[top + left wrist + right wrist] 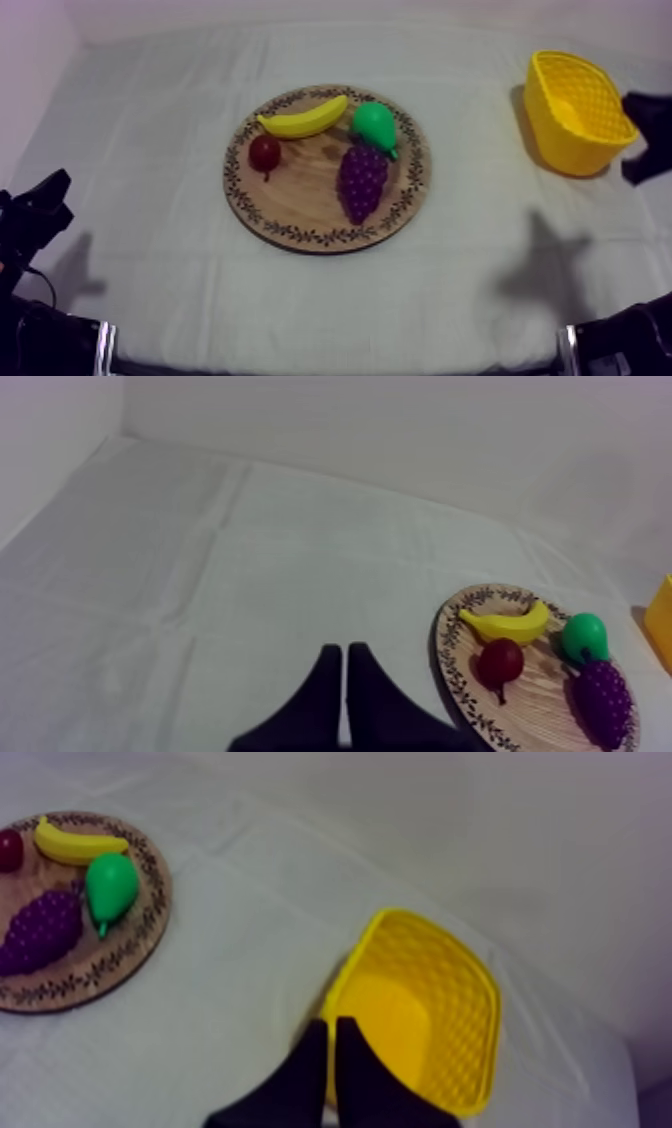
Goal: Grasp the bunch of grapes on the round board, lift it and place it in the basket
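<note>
Worktop (150, 140) checked from above and from both wrists. Board (310, 205) lies flat at the centre of the worktop, well apart from every edge. Four fruit rest on it. Grapes (362, 182) lie on the board's right half, toward the near edge, with the long axis running from far edge to near edge. Their far end sits just beside the pear (375, 125); contact between the two cannot be confirmed. Pear occupies the board's far right part, stalk end pointing at the grapes. Banana (304, 118) lies along the far rim, left of the pear, one tip just beside it. Small red fruit (265, 152) sits on the board's left part, on the near side of the banana and apart from the grapes. Basket (560, 140) stands near the far right corner of the worktop, well apart from the board, opening upward. Left end effector (345, 661): fingers pressed together as a narrow wedge, closed on nothing, over bare worktop toward the left edge, with the board off to its right. Right end effector (332, 1037): fingers likewise together, closed on nothing, hanging above the basket's rim on the side facing the board. Neither end effector touches any fruit. Grapes not yet lifted from the board.
</note>
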Controlling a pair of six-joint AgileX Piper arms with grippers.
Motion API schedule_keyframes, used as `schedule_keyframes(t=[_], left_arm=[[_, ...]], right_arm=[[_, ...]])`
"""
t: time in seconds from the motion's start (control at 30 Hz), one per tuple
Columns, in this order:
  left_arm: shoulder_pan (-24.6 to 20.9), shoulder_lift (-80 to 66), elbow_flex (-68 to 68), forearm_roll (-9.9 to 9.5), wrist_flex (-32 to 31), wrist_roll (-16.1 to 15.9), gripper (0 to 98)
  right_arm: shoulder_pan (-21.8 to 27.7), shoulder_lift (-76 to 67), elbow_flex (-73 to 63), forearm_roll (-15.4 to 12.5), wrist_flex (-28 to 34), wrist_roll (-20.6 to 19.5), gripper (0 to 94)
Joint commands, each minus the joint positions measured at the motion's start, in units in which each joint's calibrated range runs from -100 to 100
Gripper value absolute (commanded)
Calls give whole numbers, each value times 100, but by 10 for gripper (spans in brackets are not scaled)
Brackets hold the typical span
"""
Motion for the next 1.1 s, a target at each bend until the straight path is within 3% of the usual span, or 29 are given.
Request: schedule_keyframes(t=[0.0,0.1,0.23,0.37,0.63,1.07], left_arm=[[0,0,-3,-1,-3,1,1],[0,0,-3,-1,-3,1,1],[0,0,-3,-1,-3,0,1],[0,0,-3,-1,-3,1,1],[0,0,-3,-1,-3,1,1],[0,0,-3,-1,-3,1,1]], right_arm=[[-153,922,-1318,17,115,-47,4],[-447,1588,-2275,140,408,-259,3],[-995,2497,-3680,606,1063,-895,3],[-1463,3426,-5132,879,1876,-1379,3],[-2153,4935,-7322,1145,3464,-1980,6],[-2855,6663,-8857,1528,5242,-3117,4]])
